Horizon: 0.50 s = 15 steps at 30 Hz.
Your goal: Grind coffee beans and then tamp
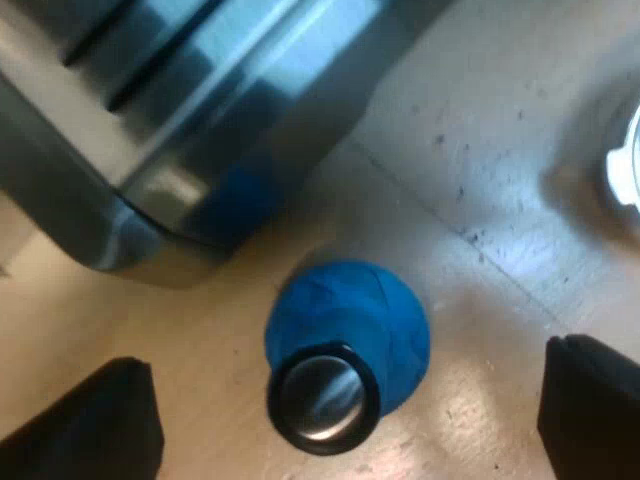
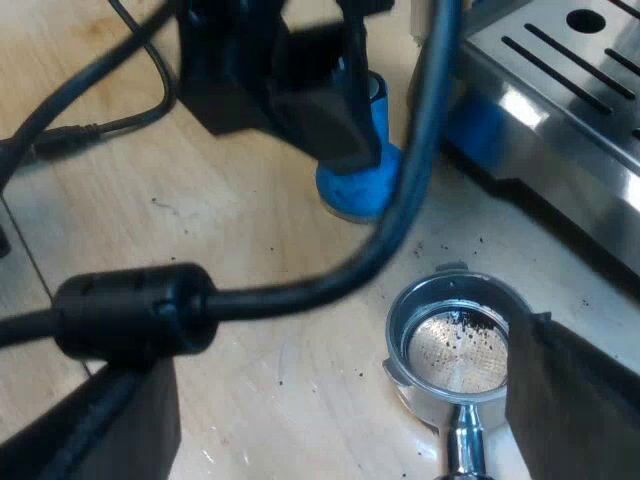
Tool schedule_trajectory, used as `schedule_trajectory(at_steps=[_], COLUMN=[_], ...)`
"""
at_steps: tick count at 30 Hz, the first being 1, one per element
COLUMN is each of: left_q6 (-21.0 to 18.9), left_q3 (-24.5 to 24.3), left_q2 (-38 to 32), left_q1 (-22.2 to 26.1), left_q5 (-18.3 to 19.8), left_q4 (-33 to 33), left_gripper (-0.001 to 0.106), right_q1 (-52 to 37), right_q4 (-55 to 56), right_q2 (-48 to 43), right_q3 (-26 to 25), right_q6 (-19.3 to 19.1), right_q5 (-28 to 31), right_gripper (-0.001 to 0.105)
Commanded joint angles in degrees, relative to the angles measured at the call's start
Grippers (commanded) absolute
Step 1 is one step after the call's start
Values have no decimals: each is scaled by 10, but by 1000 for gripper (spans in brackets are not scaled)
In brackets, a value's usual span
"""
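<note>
A blue tamper with a round metal top stands upright on the wooden table beside the espresso machine's base. My left gripper hangs over it, open, one black finger on each side and apart from it. The metal holder lies on the table, its basket showing a bare perforated floor with a few dark specks. My right gripper is open, and the holder's handle stem runs between its wide-spread fingers. In the right wrist view the left gripper sits at the blue tamper.
The machine's slotted metal drip tray stands close to the tamper and the holder. Loose coffee grounds dot the table between them. The holder's bright rim shows near the tamper in the left wrist view.
</note>
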Motion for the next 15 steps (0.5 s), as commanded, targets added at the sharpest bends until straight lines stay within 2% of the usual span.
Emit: schedule_trajectory(at_steps=[1,5,7,9,10,13,15], left_q6=[-10,-10,-10,-10,-10,-10,-10], left_q3=[-4,-4,-4,-4,-4,-4,-4], left_q2=[18,43,43,43,43,43,43], left_q1=[-1,-1,-1,-1,-1,-1,-1], left_q5=[-6,-6,-6,-6,-6,0,12], left_q4=[-7,-14,-14,-14,-13,-10,-10], left_gripper=[78,77,72,60,58,39,21], right_q1=[-2,-2,-2,-2,-2,-2,-2], right_q4=[-7,-7,-7,-7,-7,-4,-4], right_q2=[-1,-1,-1,-1,-1,-1,-1], right_q3=[-2,-2,-2,-2,-2,-2,-2], right_q6=[-7,-7,-7,-7,-7,-5,-5], right_q5=[-1,-1,-1,-1,-1,-1,-1], right_gripper=[70,70,70,70,70,70,70])
